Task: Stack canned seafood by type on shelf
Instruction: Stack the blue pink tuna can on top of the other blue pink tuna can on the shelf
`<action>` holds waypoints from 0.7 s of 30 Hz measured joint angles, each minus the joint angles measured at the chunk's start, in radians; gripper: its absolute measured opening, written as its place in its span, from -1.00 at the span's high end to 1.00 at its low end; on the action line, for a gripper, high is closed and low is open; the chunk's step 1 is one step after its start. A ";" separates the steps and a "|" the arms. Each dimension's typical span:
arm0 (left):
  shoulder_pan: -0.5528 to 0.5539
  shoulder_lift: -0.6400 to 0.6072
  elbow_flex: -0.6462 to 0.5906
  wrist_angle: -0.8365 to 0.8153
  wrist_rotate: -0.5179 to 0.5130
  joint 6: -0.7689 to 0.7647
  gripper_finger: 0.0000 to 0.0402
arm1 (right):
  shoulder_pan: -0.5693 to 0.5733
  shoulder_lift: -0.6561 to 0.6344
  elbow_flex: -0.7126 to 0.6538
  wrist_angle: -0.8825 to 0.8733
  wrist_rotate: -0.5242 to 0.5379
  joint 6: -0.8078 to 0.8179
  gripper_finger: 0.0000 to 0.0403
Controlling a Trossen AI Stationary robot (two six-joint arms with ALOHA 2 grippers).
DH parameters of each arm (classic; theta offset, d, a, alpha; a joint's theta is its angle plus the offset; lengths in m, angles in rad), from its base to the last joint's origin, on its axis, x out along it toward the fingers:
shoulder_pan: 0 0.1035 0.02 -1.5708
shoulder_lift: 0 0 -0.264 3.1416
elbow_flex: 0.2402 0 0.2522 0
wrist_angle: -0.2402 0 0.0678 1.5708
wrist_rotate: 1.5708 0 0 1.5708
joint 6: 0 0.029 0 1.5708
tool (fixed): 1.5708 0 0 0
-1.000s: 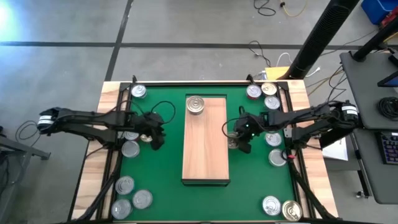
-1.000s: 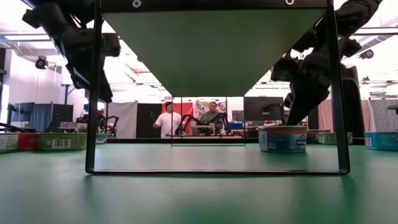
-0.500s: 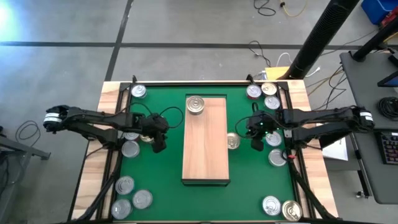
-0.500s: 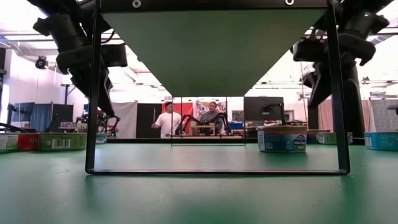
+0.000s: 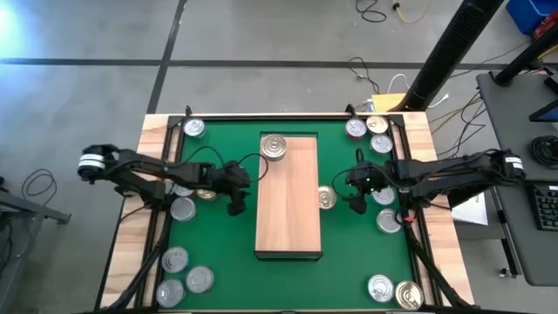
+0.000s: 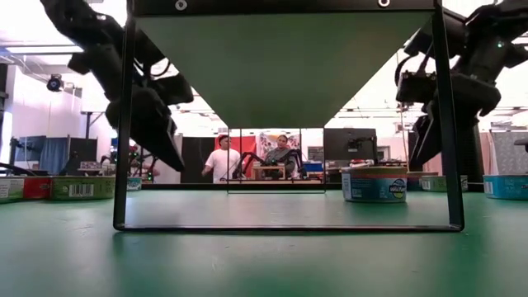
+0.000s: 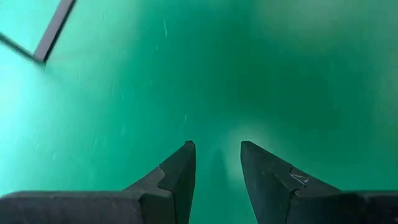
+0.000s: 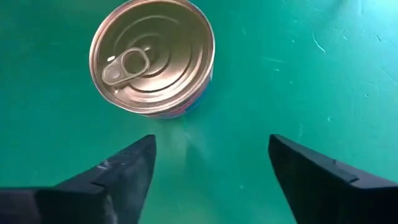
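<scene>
The shelf point(image 5: 288, 209) lies in the middle of the green mat and carries one silver-topped can point(image 5: 274, 146) at its far end. A gold-topped can point(image 5: 327, 198) point(image 8: 152, 59) stands on the mat just right of the shelf. My right gripper point(image 5: 356, 195) point(image 8: 211, 155) hangs open to the right of this can, and its fingers do not touch it. Just left of the shelf, my left gripper point(image 5: 235, 202) point(image 7: 217, 155) hovers over bare mat. Its fingers stand a narrow gap apart with nothing between them.
Several cans stand along the mat's left side point(image 5: 183, 208), among them a gold-topped one point(image 5: 207, 194). Several more line the right side point(image 5: 389, 221), with a red-sided one point(image 5: 355, 129) at the far right. People stand in the room beyond the table point(image 6: 221, 162).
My right gripper has drawn back from the gold-topped can toward the table's right edge. The can stays standing on the mat beside the shelf. My left gripper has moved from the cans on the left toward the shelf.
</scene>
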 joint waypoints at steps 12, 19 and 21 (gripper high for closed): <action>-0.010 0.110 -0.241 0.537 0.021 -0.078 0.43 | 0.038 0.138 -0.154 0.446 0.005 -0.070 -0.59; -0.008 0.217 -0.296 0.774 -0.001 -0.066 0.43 | 0.056 0.274 -0.182 0.636 0.006 -0.127 -0.60; -0.008 0.253 -0.298 0.833 -0.003 -0.066 0.43 | 0.055 0.292 -0.175 0.658 0.009 -0.102 -0.61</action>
